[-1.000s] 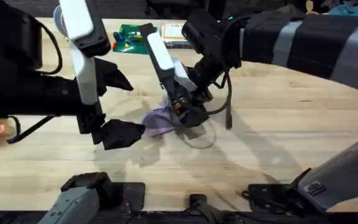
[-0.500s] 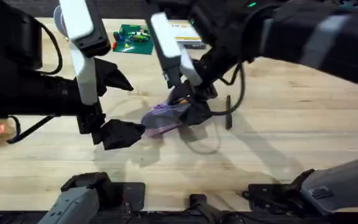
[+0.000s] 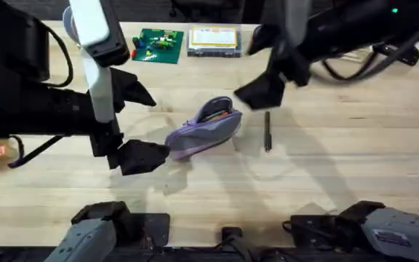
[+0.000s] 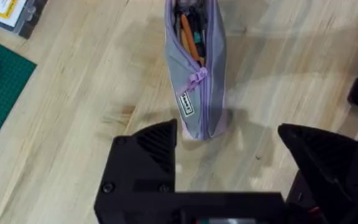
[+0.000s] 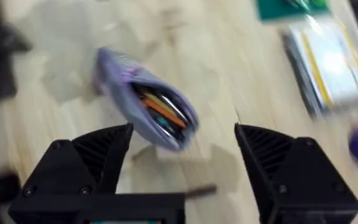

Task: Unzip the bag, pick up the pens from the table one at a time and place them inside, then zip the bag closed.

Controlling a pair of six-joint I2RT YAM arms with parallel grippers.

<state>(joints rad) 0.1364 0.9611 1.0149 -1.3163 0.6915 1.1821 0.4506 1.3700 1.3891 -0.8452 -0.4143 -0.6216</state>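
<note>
Right gripper point(image 3: 262, 91) lifted off the bag point(image 3: 204, 131), fingers wide; left gripper point(image 3: 138, 125) wide too; pen point(image 3: 267, 131) on surface.

we see the bag point(image 3: 204, 129) lying near the middle of the table point(image 3: 340, 175), with its mouth open toward the far right, and a black pen point(image 3: 267, 131) just beside it on the right, not touching. the narrow strip of wood between them is free. the left gripper point(image 3: 133, 125) stands with fingers wide apart at the near-left end of the bag, so that side is blocked. the right gripper point(image 3: 268, 80) hangs with fingers spread above the far side of the pen, and its arm crosses the upper right. at the far edge a green plate point(image 3: 154, 45) and a flat clear box point(image 3: 212, 40) stand. the near and right parts of the table are bare wood.
</note>
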